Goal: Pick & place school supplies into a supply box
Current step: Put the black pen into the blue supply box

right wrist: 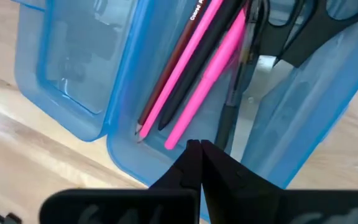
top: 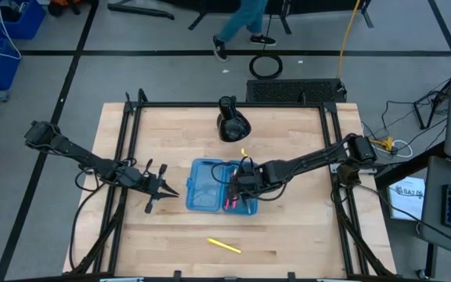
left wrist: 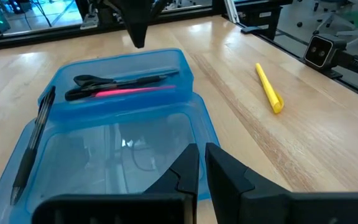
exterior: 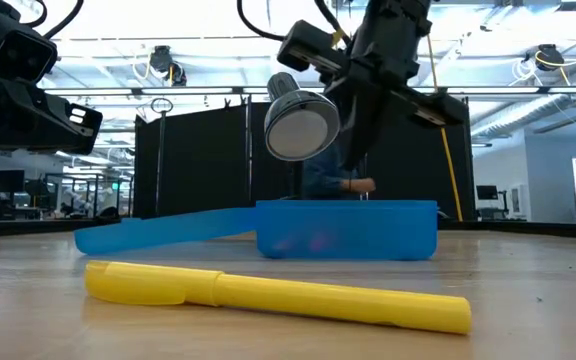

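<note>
The blue supply box (top: 221, 186) lies open on the table, its empty lid half (left wrist: 123, 155) toward the left edge. The other half (right wrist: 185, 93) holds pink pens (right wrist: 210, 68), a reddish pencil (right wrist: 176, 68), a black pen (right wrist: 232, 118) and black-handled scissors (left wrist: 104, 81). Another black pen (left wrist: 33, 140) lies along the box's far end. My right gripper (right wrist: 197, 146) hovers shut just above the filled half (top: 235, 185). My left gripper (left wrist: 202, 155) is shut, left of the lid (top: 165, 191). A yellow pen (top: 224, 246) lies on the table near the near edge.
A black rounded lump (top: 232, 124) sits beyond the box near the far edge. A small yellow item (top: 243, 153) sits on my right gripper. The black frame rails (top: 131, 157) run along the table's left and right sides. A person (top: 245, 23) walks beyond the table.
</note>
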`<control>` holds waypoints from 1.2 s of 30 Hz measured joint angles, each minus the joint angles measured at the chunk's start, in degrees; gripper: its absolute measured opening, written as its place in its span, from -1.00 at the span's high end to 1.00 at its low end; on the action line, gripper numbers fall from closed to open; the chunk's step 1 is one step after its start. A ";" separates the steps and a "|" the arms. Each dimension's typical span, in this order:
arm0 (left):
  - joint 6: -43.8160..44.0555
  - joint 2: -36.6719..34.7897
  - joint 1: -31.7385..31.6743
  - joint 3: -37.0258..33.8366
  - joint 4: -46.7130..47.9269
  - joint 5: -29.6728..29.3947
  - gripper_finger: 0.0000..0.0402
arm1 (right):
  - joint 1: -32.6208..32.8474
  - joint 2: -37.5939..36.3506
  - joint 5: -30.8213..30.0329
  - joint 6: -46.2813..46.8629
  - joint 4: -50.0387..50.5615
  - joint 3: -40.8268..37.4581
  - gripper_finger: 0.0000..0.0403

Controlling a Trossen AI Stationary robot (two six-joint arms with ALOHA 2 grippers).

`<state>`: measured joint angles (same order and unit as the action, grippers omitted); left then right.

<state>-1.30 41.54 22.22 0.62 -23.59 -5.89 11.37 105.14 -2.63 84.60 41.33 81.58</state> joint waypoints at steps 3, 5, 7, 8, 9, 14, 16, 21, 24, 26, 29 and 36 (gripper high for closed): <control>0.04 0.00 0.00 0.00 0.02 0.00 0.82 | 0.52 0.00 -0.07 -0.87 -0.84 0.00 0.99; 0.21 0.02 -0.01 0.00 0.02 0.00 0.82 | 1.18 0.00 -0.28 -3.71 -3.39 0.00 1.00; 0.42 0.00 0.00 0.00 0.01 0.02 0.82 | 2.31 -0.53 -1.94 -8.56 -7.05 -0.02 1.00; 0.84 0.00 0.00 0.00 0.02 0.03 0.82 | 3.15 -1.04 -3.92 -11.74 -8.66 -0.02 1.00; 1.50 0.00 0.00 0.00 0.02 0.13 0.82 | 4.09 -2.00 -6.11 -15.06 -9.42 -0.02 1.00; 0.14 0.02 -0.01 -0.01 -0.48 3.70 0.82 | 10.27 -9.15 -24.70 -25.16 -2.44 -0.02 1.00; -1.91 0.01 -0.02 -0.01 -0.59 3.94 0.82 | 12.74 -12.35 -31.98 -32.81 -2.01 -0.91 1.00; -3.00 0.02 -0.07 0.00 -2.56 -0.30 0.82 | 15.90 -19.23 -39.06 -53.45 -12.26 -9.01 1.00; -4.24 0.00 -0.07 0.07 -4.15 -4.98 0.82 | 15.12 -23.18 -34.69 -63.24 -24.43 -17.84 1.00; -5.64 0.02 -0.07 1.07 -3.11 -9.82 0.82 | 14.17 -26.24 -28.88 -69.26 -33.85 -25.06 1.00; -5.58 0.00 -0.11 2.84 -1.12 -16.67 0.82 | 12.29 -30.38 -23.28 -74.40 -49.10 -36.68 1.00; -5.95 0.49 -0.09 8.56 10.98 -16.98 0.83 | 6.92 -36.87 -21.38 -76.03 -64.23 -52.32 1.00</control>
<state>-7.25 42.03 22.13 9.19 -12.61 -22.87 18.29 68.27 -24.01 8.57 -22.90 29.26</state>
